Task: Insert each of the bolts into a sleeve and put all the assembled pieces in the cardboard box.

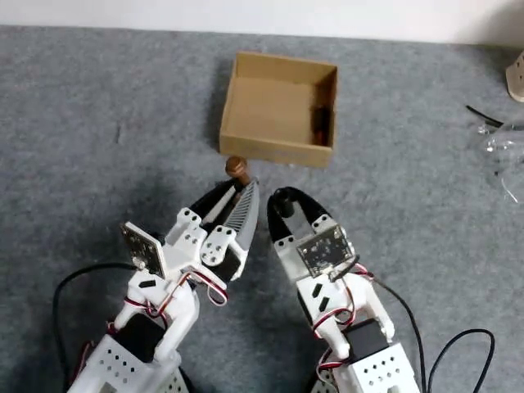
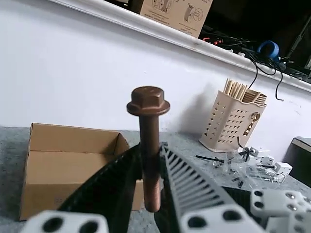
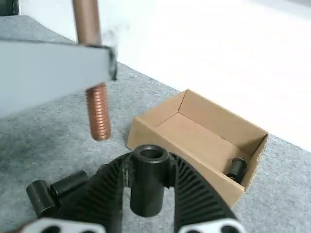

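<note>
Copper-coloured hex-flange bolt [image 2: 148, 127], likely stiff and slick, stood clamped mid-shank in the left jaws, the right jaws clamping a black cylindrical sleeve [image 3: 147, 171].

A copper hex-flanged bolt [image 2: 148, 141] stands upright in the jaws of the left gripper [image 2: 150, 149], near the open cardboard box [image 1: 278, 106]. A black sleeve [image 3: 147, 187] sits bore-up in the jaws of the right gripper [image 3: 147, 164]. Two more sleeves [image 3: 41, 198] [image 3: 72, 183] lie on the table [image 1: 98, 123], and one dark piece [image 3: 236, 169] lies inside the box.
</note>
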`<state>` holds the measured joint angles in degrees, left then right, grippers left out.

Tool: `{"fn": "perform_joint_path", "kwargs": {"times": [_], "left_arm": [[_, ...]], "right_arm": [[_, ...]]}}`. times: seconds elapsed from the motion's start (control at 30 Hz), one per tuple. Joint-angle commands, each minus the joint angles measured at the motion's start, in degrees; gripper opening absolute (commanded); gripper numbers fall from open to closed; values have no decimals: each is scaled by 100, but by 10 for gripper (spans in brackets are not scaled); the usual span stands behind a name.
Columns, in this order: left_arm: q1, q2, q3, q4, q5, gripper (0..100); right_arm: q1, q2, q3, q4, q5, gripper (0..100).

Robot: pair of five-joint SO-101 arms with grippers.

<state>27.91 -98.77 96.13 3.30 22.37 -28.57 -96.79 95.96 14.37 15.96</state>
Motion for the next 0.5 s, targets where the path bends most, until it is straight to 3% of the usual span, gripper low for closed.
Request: {"fn": "perform_joint_path", "kwargs": {"times": [0.0, 0.47], "left_arm": [[75, -180, 119, 0, 35, 5], [312, -180, 119, 0, -9, 6]], "right_arm": [[-127, -92, 681, -233, -18, 5], [-488, -92, 690, 57, -9, 5]]}}
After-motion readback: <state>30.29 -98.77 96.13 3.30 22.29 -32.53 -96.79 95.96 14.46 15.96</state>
